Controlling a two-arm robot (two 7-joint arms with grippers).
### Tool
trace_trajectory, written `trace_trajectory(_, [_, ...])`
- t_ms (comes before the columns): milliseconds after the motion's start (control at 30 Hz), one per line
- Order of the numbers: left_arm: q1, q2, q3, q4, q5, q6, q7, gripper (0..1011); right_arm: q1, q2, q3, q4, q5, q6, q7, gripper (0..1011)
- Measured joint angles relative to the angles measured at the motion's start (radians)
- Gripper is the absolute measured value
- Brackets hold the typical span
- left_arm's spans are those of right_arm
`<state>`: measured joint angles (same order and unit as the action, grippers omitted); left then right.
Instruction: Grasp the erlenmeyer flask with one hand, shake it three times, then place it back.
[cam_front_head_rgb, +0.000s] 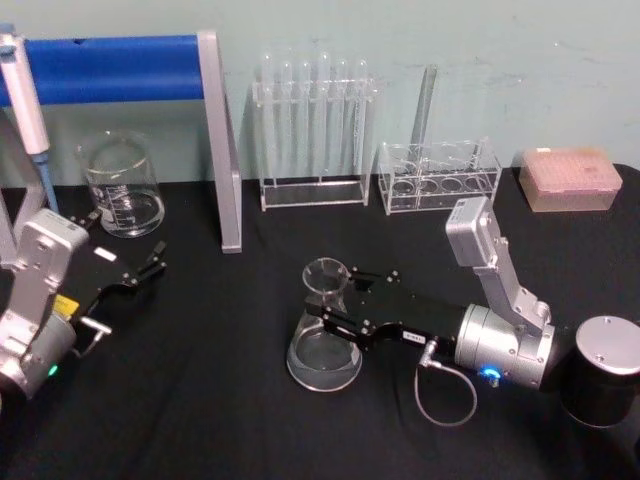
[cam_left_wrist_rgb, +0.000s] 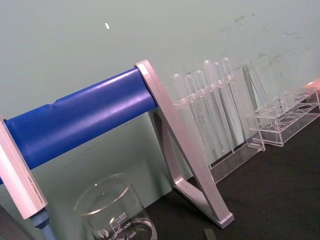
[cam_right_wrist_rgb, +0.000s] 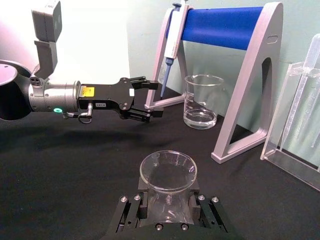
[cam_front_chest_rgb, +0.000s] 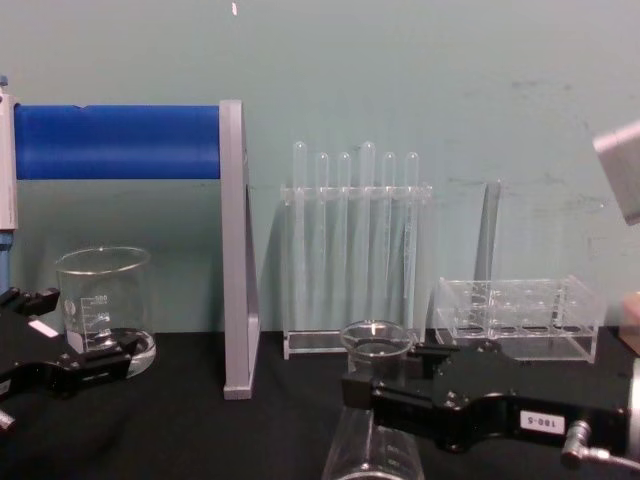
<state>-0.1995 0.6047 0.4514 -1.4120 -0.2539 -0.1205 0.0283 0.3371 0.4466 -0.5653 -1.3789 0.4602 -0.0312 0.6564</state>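
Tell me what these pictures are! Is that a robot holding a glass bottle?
Yes, it is a robot with two arms. Four cameras took these at the same moment: one on its head looking down, one on its chest looking across, and one on each wrist. On the black table are an erlenmeyer flask, a beaker, a rack of test tubes and a blue stand. The right gripper has its jaws shut around the flask's neck. The left gripper waits near the beaker, jaws open, holding nothing.
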Motion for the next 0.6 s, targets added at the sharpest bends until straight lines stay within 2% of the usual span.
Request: trace_trajectory(600, [0.0, 0.0, 0.0, 0.0, 0.0, 0.0, 0.0, 1001, 0.0, 0.0, 0.0, 0.0, 0.0, 0.0, 0.0, 449])
